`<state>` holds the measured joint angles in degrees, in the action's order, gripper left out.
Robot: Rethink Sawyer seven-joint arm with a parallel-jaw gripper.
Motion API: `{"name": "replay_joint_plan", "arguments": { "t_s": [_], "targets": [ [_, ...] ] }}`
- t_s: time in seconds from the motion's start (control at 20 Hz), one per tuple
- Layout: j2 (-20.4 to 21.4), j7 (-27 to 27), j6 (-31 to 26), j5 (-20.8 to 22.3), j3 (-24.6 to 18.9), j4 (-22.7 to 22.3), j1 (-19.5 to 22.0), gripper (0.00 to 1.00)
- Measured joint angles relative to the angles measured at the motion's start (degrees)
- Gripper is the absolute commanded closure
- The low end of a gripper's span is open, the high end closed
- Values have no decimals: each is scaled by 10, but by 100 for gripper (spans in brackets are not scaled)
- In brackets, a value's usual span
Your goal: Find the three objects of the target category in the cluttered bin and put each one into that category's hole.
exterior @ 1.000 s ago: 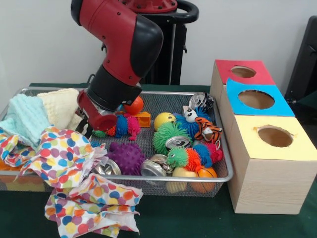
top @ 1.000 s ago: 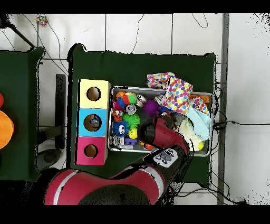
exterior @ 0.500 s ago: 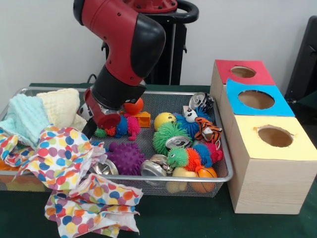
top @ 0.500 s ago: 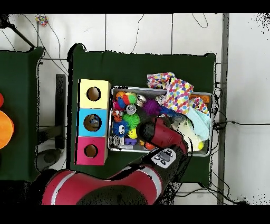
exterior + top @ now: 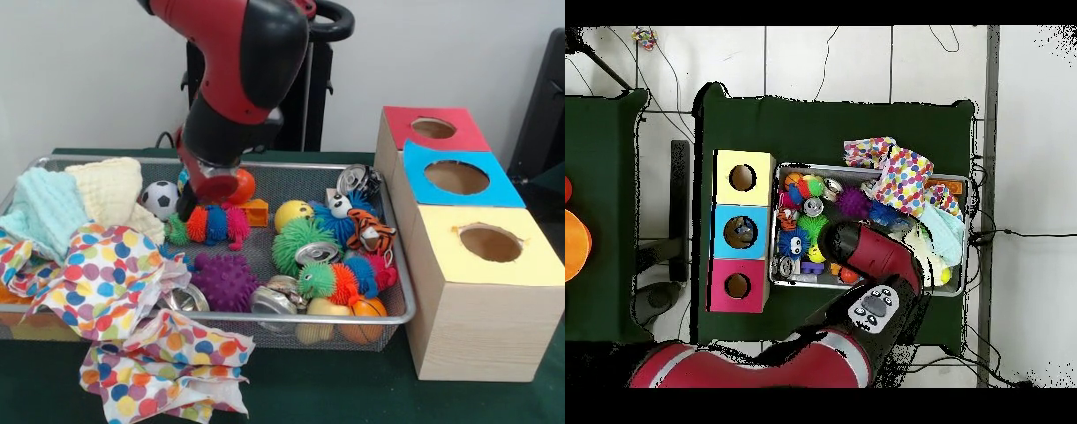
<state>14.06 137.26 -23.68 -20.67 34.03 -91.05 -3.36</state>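
Nearest, draped over the front rim of the wire mesh bin [image 5: 402, 311] at its left corner: a polka-dot cloth [image 5: 132, 309], spilling onto the green table cover [image 5: 353, 397]. Just behind that rim, toward the right: crushed silver cans [image 5: 275, 299], an orange ball [image 5: 366, 309], a green-and-red fuzzy caterpillar [image 5: 340, 281], a purple spiky ball [image 5: 225, 280]. Mid-bin: a green fuzzy ball [image 5: 296, 238] with a can [image 5: 316, 253] against it, a tiger toy [image 5: 371, 231], a yellow ball [image 5: 291, 212], a rainbow caterpillar [image 5: 210, 224]. At the left edge: a mint cloth [image 5: 40, 208] and a cream cloth [image 5: 106, 187]. Toward the back rim: a small soccer ball [image 5: 161, 198], an orange block [image 5: 256, 212], another can [image 5: 356, 179]. Over the back-left part, the gripper [image 5: 187, 205], hanging just above the rainbow caterpillar beside the soccer ball; fingers mostly hidden by the red wrist, so cannot tell how far apart or whether anything is held. Right of the bin, three boxes in a row with round holes: yellow-topped box [image 5: 490, 256], blue-topped box [image 5: 455, 181], red-topped box [image 5: 433, 131].
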Motion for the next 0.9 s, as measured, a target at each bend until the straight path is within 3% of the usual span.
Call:
{"name": "replay_joint_plan", "arguments": {
  "t_s": [0.35, 0.55, 0.8, 0.9],
  "targets": [
    [71, 0, -178, 0, 4, 0, -20, 100],
    [99, 0, -230, 0, 6, 0, -28, 100],
    [110, 0, -189, 13, 8, 11, -26, 100],
    [103, 0, -109, 40, 12, 27, -20, 100]
  ]
}}
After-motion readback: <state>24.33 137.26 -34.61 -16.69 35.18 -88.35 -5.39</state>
